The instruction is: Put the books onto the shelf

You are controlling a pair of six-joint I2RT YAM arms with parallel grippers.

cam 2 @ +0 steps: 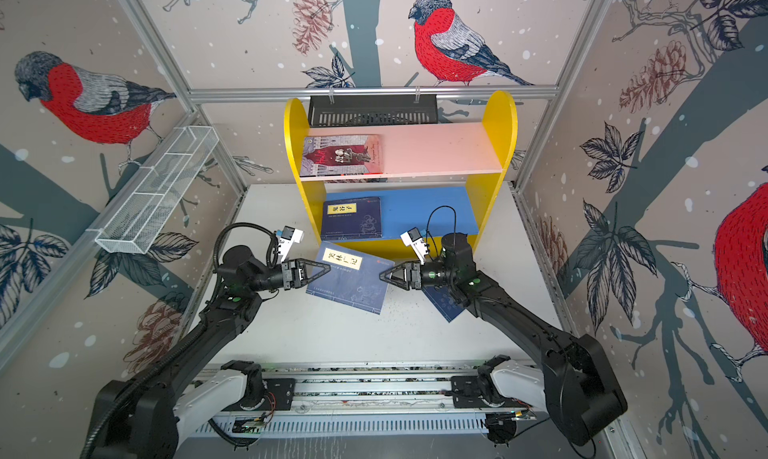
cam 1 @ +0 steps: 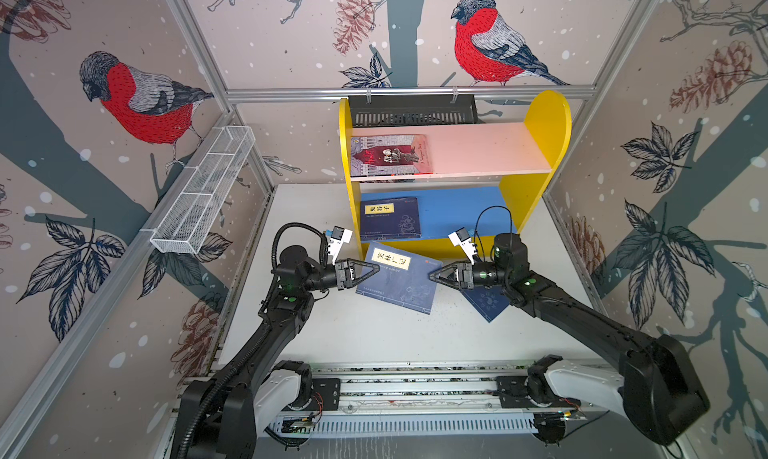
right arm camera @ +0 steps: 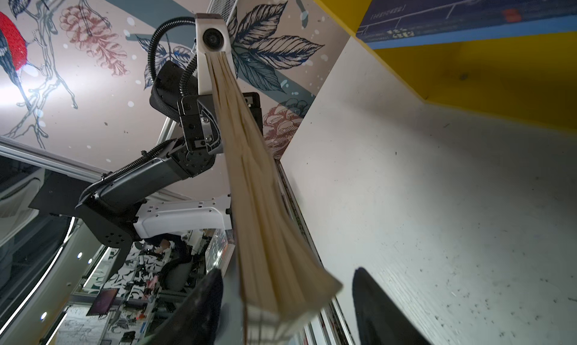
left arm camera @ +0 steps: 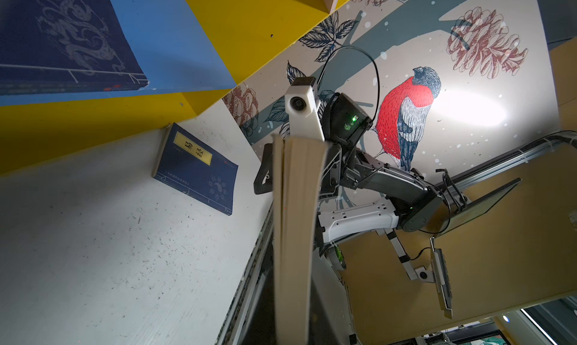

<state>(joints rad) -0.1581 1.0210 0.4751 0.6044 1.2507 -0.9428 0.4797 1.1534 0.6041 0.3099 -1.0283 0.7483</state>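
Books we count at four. One dark red and grey illustrated paperback (cam 1: 388, 155) lies flat at the left end of the pink upper board (cam 1: 478, 149) of the yellow two-tier shelf (cam 1: 548, 120). One navy paperback with a yellow title label (cam 1: 390, 218) lies at the left of the blue lower board (cam 1: 457, 212). A third navy book (cam 1: 399, 282) hangs tilted just in front of the shelf — the left gripper (cam 1: 377, 269) is clenched on its left edge. The right gripper (cam 1: 432, 276) sits at the opposite edge with its fingers (right arm camera: 374, 309) spread apart, released. The fourth navy book (cam 1: 488, 307) lies on the white table (cam 1: 353, 336), half hidden under the right arm. One white wire mesh basket (cam 1: 203, 195) hangs on the left wall and one black slotted tray (cam 1: 411, 110) sits behind the shelf — bird-print wallpaper covers the walls all round.
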